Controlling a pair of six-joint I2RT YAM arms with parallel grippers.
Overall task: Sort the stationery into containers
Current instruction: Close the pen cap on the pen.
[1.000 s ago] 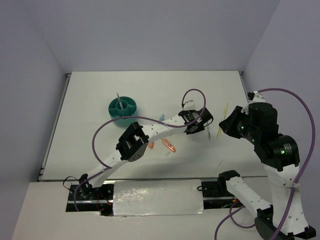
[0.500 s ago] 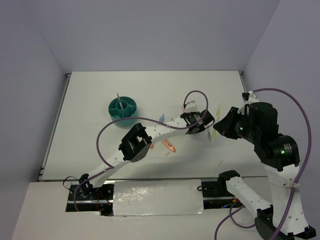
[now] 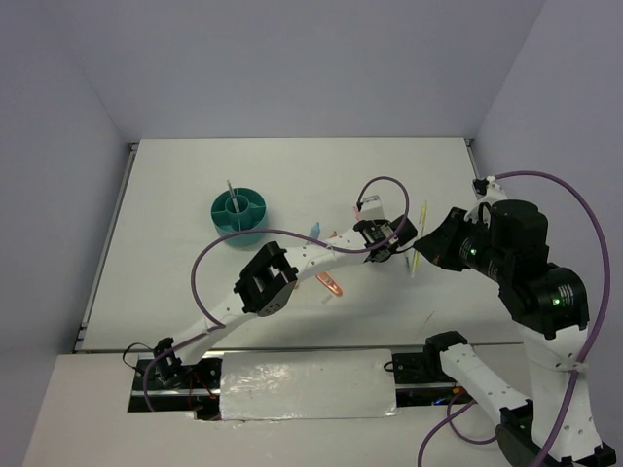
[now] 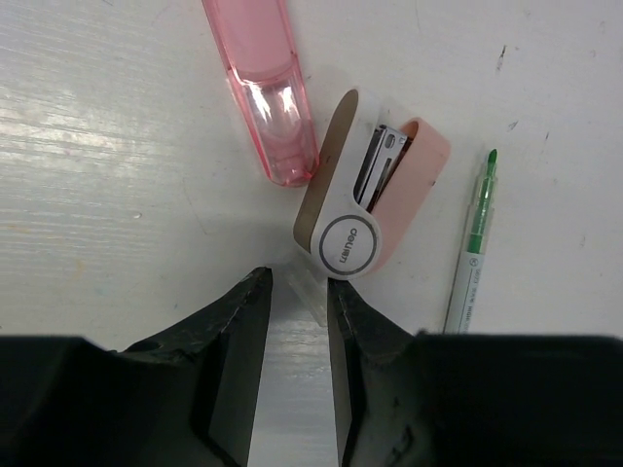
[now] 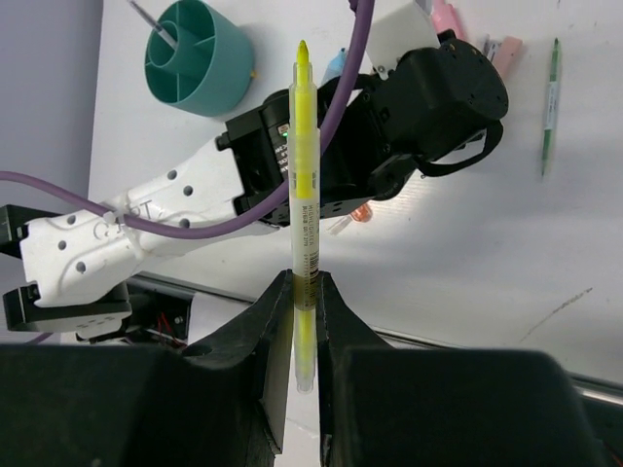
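Observation:
The round teal organizer (image 3: 239, 211) stands at the left and also shows in the right wrist view (image 5: 195, 53). My left gripper (image 4: 299, 292) is open with a narrow gap and hovers low over the table. Just beyond its tips lie a whitish-tan and pink stapler-like piece (image 4: 365, 204), a pink marker (image 4: 261, 88) and a thin green pen (image 4: 472, 253). My right gripper (image 5: 305, 292) is shut on a yellow highlighter (image 5: 304, 175) and holds it in the air right of the left gripper (image 3: 389, 238). The highlighter also shows in the top view (image 3: 419, 238).
An orange marker (image 3: 331, 284) lies near the left arm's forearm, and a small blue item (image 3: 315, 230) lies behind it. A thin pen stands in the organizer (image 5: 156, 24). The left arm stretches diagonally across the table's middle.
My right gripper has carried the yellow highlighter a little leftward, closer to the left gripper. The left gripper has barely shifted.

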